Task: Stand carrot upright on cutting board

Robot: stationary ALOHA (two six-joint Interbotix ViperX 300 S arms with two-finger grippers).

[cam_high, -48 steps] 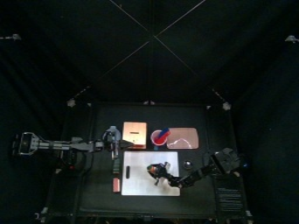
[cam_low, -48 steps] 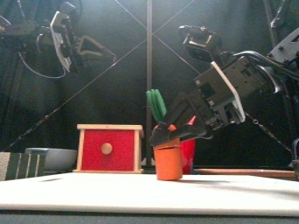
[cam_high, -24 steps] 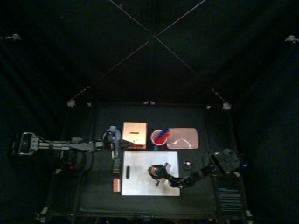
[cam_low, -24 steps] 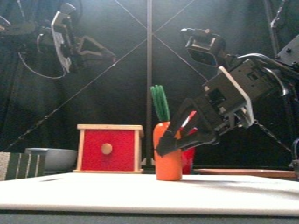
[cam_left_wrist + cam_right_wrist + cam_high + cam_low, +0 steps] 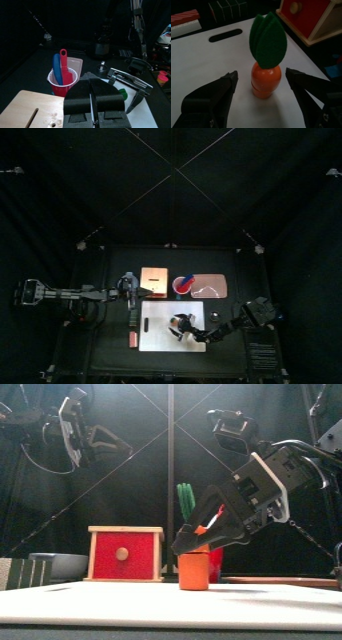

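The carrot (image 5: 195,571) is small and orange with green leaves (image 5: 185,499). It stands upright on the white cutting board (image 5: 94,606), near the board's middle in the top view (image 5: 175,322). In the right wrist view the carrot (image 5: 266,81) stands free between my two jaws. My right gripper (image 5: 205,534) is open, its jaws spread on either side of the carrot without touching it. My left gripper (image 5: 95,102) is shut and empty; it rests at the table's left (image 5: 130,283), away from the board (image 5: 155,340).
A red wooden box (image 5: 124,554) stands behind the board at the left. A tan tray (image 5: 201,284) and an orange-tan slab (image 5: 154,281) lie behind the board. A thin reddish stick (image 5: 134,335) lies at the board's left edge. A red cup (image 5: 61,81) holds utensils.
My right gripper opened wider and let the carrot go. The carrot now stands alone. The left arm has not moved.
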